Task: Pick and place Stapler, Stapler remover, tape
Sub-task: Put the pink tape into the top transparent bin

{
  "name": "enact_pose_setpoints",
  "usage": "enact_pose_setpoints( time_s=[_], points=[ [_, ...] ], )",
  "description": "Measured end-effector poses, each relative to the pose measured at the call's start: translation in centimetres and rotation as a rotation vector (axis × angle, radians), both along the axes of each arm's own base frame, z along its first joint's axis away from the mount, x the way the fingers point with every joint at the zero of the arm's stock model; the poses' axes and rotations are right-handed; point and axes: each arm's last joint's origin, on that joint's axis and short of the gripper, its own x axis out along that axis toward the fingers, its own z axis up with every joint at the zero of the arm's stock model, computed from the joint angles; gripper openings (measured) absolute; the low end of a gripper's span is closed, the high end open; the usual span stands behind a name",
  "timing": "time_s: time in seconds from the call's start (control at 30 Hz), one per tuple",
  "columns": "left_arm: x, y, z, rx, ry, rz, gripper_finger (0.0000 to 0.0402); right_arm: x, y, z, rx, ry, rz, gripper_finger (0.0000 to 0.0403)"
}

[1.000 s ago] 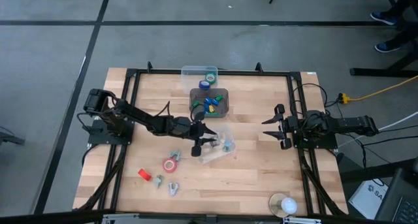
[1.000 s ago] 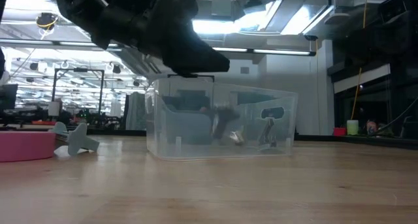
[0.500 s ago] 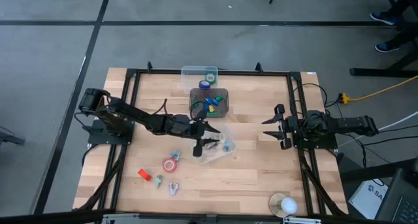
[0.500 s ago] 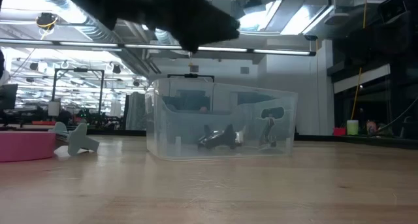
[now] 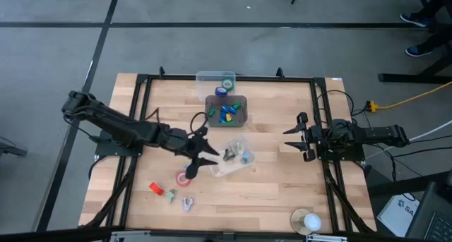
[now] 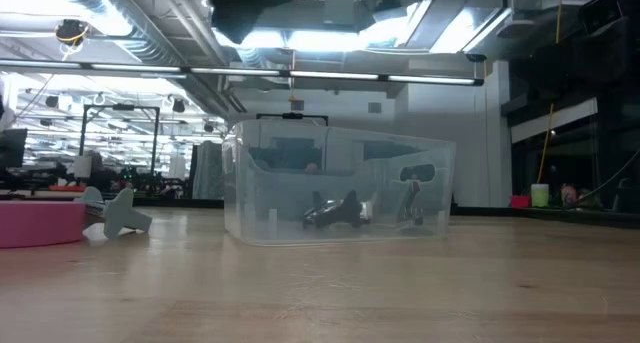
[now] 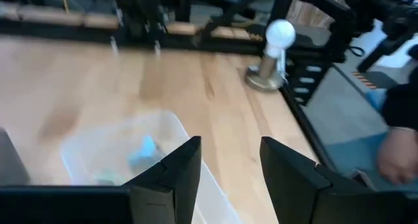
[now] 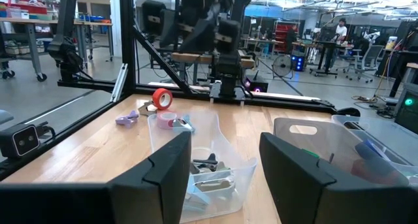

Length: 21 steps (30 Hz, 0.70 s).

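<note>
Two grippers were mine. My left gripper (image 5: 198,159) hung with its fingers spread and empty just off the clear bin's (image 5: 233,157) nine o'clock side, near the table (image 5: 275,192) centre. Inside that bin lay a dark stapler remover (image 6: 338,211) with some small grey and blue pieces I could not identify. A red-pink tape roll (image 5: 183,178) sat on the wood at about seven o'clock from the bin, just below my left fingers. Green tape (image 5: 227,82) and blue tape (image 5: 221,91) rested in the far bins at twelve o'clock. My right gripper (image 5: 293,138) waited at the three o'clock edge, jaws apart, holding nothing.
</note>
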Motion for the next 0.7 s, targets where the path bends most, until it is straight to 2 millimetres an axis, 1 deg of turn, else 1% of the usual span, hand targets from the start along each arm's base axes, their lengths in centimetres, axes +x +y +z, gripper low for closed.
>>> enact_pose_setpoints(
  time_s=[0.13, 0.37, 0.7],
  points=[
    [-1.4, -1.0, 0.0, -0.095, 0.096, 0.000, 0.0151, 0.0, 0.0, 0.0, 0.000, 0.000, 0.000, 0.0188],
    [-2.3, -2.6, -1.1, -0.168, 0.219, -0.004, 0.0147, 0.0, 0.0, 0.0, 0.000, 0.000, 0.000, 0.0188],
    [-3.4, -3.2, -2.2, -0.209, 0.365, 0.070, 0.0147, 0.0, 0.0, 0.0, 0.000, 0.000, 0.000, 0.0188]
  ],
)
